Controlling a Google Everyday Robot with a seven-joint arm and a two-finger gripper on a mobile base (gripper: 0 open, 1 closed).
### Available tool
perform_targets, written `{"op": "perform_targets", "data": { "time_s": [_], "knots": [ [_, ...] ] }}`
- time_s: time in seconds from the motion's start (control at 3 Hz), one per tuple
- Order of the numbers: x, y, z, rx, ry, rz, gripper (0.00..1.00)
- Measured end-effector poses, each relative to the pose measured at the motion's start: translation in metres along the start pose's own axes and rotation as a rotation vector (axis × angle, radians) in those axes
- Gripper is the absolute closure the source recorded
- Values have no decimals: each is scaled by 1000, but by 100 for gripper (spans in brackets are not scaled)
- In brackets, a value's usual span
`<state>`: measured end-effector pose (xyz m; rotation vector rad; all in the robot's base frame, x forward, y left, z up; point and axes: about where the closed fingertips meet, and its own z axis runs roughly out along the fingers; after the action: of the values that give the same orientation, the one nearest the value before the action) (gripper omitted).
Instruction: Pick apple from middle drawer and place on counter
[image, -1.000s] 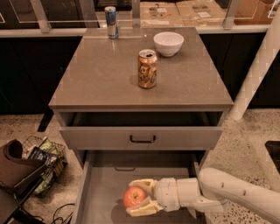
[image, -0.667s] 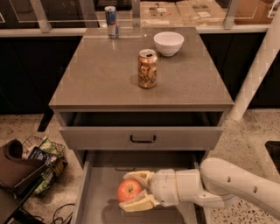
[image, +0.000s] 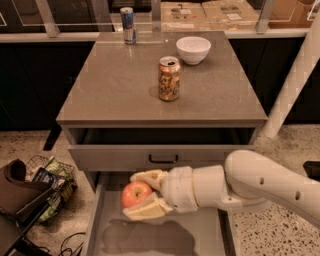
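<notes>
The apple (image: 135, 193), red with orange-yellow patches, sits between the two cream fingers of my gripper (image: 139, 194). The gripper is shut on it and holds it above the floor of the open middle drawer (image: 200, 236), in front of the shallower drawer (image: 115, 157) with the dark bar handle. My white arm comes in from the right. A shadow of the hand lies on the drawer floor below. The counter (image: 115, 90) is above, grey-brown and glossy.
On the counter stand an orange soda can (image: 169, 78) in the middle, a white bowl (image: 193, 49) behind it and a tall blue can (image: 128, 24) at the back left. A basket of items (image: 47, 182) lies on the floor to the left. A white post (image: 295, 80) stands right.
The gripper with the apple has risen and moved left, from low over the drawer floor to just below the upper drawer's front.
</notes>
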<state>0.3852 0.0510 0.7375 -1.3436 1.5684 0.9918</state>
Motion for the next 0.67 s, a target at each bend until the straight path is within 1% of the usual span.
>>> {"op": "perform_targets", "data": {
  "time_s": [0.33,0.67],
  "knots": [
    [-50,-28,7,15,20,-14,100],
    [-128,-67,21,22,23,-36,100]
  ]
}}
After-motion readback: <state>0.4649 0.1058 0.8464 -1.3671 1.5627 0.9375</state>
